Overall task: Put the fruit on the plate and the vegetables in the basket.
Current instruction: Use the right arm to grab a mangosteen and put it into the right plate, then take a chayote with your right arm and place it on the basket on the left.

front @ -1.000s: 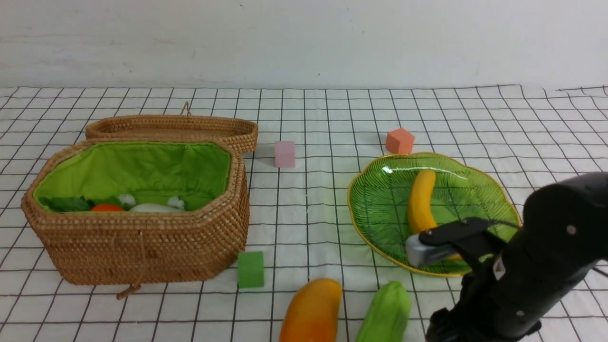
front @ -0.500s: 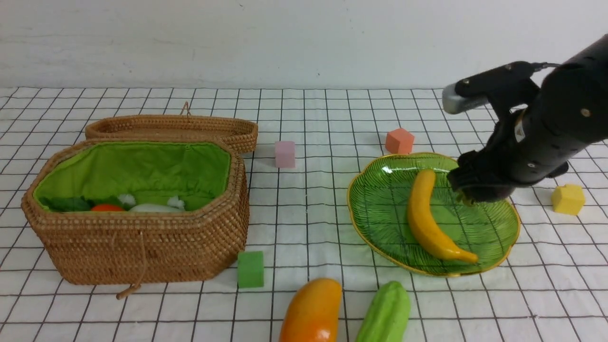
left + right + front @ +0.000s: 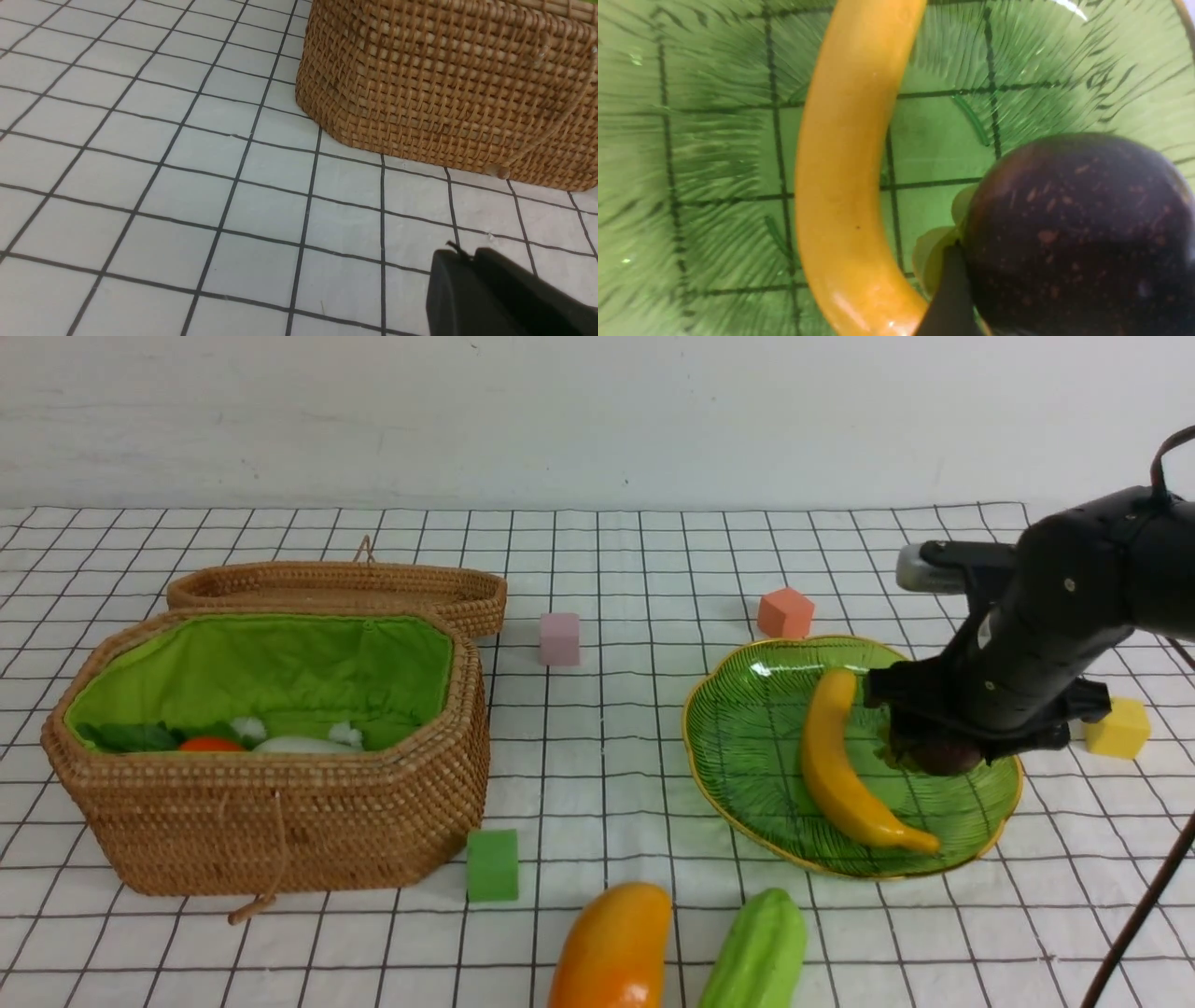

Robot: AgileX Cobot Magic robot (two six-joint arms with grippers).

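My right gripper (image 3: 935,743) hangs low over the green glass plate (image 3: 747,747), open wide around the small dark purple fruit (image 3: 939,756). In the right wrist view that fruit (image 3: 1073,233) fills the space between the jaws, one finger (image 3: 948,294) against its side. The banana (image 3: 831,765) lies in the plate beside it. The mango (image 3: 611,947) and the green gourd (image 3: 756,952) lie on the cloth at the front edge. The carrot (image 3: 210,744) and radish (image 3: 299,744) lie in the basket (image 3: 280,821). My left gripper (image 3: 460,255) is shut and empty, low over the cloth near the basket's wall (image 3: 444,93).
The basket's lid (image 3: 336,583) lies behind it. Foam cubes dot the checked cloth: pink (image 3: 559,638), orange (image 3: 785,613) behind the plate, yellow (image 3: 1117,728) right of it, green (image 3: 492,864) by the basket's front corner.
My right arm swung up from the front right, then came down over the plate's right side with the purple fruit. Nothing else has moved.
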